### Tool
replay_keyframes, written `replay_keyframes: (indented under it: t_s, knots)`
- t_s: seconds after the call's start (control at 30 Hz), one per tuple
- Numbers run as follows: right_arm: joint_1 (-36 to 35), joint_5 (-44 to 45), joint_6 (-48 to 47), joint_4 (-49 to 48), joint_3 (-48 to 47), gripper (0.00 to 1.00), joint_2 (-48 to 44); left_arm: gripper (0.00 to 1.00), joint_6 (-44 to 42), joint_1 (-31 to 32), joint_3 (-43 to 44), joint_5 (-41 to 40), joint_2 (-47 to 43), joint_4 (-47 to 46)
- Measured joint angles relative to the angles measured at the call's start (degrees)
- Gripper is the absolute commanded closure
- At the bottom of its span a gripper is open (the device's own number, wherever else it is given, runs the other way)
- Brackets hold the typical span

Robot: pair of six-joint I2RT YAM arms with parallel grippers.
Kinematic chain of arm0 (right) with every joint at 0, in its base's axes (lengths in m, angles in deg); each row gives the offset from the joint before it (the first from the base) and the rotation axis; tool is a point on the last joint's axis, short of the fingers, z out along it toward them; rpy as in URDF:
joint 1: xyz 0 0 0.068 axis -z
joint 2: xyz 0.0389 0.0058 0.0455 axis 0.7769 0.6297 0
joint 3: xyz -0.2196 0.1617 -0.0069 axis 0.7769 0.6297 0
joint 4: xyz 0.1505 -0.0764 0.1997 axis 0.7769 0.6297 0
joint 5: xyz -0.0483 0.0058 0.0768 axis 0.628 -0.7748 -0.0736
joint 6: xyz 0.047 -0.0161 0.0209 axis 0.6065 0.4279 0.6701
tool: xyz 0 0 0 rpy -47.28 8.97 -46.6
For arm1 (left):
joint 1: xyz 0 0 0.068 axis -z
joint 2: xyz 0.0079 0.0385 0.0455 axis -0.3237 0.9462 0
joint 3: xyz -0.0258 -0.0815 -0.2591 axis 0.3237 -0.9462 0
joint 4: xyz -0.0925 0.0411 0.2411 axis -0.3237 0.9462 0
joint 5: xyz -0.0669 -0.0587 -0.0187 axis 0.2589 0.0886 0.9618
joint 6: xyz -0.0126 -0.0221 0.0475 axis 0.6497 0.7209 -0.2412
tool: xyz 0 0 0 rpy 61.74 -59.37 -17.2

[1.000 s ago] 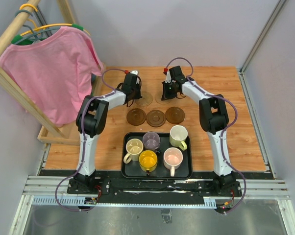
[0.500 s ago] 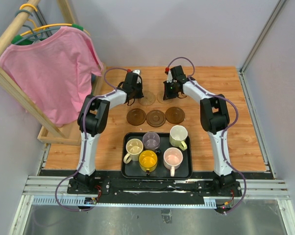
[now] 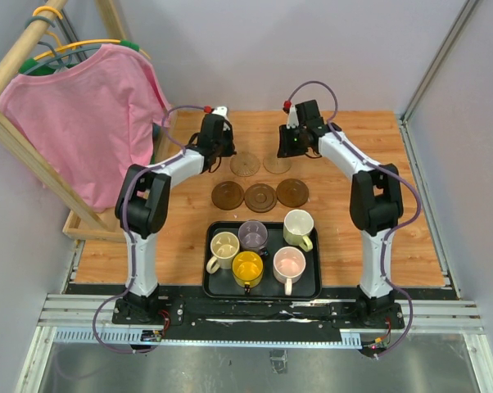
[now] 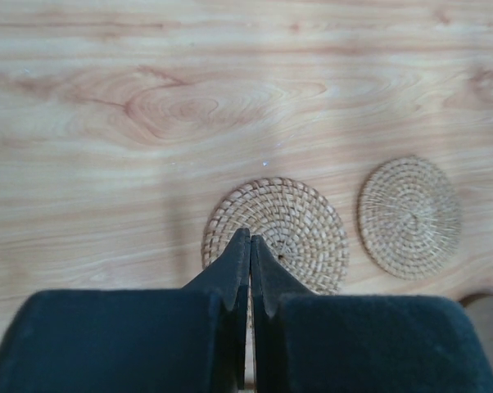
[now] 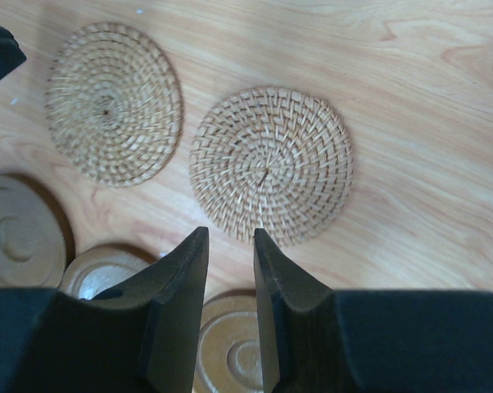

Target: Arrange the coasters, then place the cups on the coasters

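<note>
The top view alone takes in the whole wooden table (image 3: 394, 205). It shows the black rectangular tray (image 3: 263, 290) by the arm bases and a pink shirt (image 3: 91, 115) hanging at the left. Five handled mugs stand in the tray, none on a coaster: a cream-beige mug (image 3: 224, 245), a translucent grey-purple mug (image 3: 253, 234), a pale yellow-green mug (image 3: 298, 225), a yellow mug (image 3: 247, 267) and a pale pink mug (image 3: 289, 263). Neither wrist view shows them.

There are five coasters. From above, the far pair are plain pale discs; the wrist views show their coiled weave. They are the left tan woven coaster (image 4: 275, 233) and the right tan woven coaster (image 5: 270, 164), lying just beside each other without touching. Three dark brown ringed coasters (image 3: 260, 197) lie in a row between that pair and the tray.

In the left wrist view only a sliver of one brown disc shows at the lower right corner. In the right wrist view all three are cut off by the frame or covered by the fingers.

The left gripper (image 4: 250, 246) is clenched with its fingers pressed together on nothing. Its tips lie over the near edge of the left tan woven coaster, raised clear of it. The right gripper (image 5: 230, 237) has its jaws a narrow gap apart with nothing between them, raised well above the right tan woven coaster, which lies flat on the wood.
</note>
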Motion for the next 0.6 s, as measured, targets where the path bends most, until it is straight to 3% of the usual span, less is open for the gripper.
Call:
replay_keyframes:
  t_s: [0.07, 0.17, 0.4, 0.6]
  knots:
    - [0.0, 0.02, -0.11, -0.79, 2.78, 0.78, -3.34, 0.99, -0.11, 0.0, -2.27, -0.46, -3.43, -0.98]
    - [-0.09, 0.22, -0.31, -2.01, 8.24, 0.98, -7.96, 0.99, -0.17, 0.0, -7.48, -0.83, -8.79, -3.19]
    - [-0.09, 0.72, -0.76, -2.38, 20.81, 0.99, -14.12, 1.0, 1.07, 0.0, -24.92, -0.66, -19.15, -5.11]
    - [-0.09, 0.63, -0.98, -2.36, 25.94, 0.99, -15.93, 0.99, 2.1, 0.48, -31.8, 2.62, -23.12, -5.01]
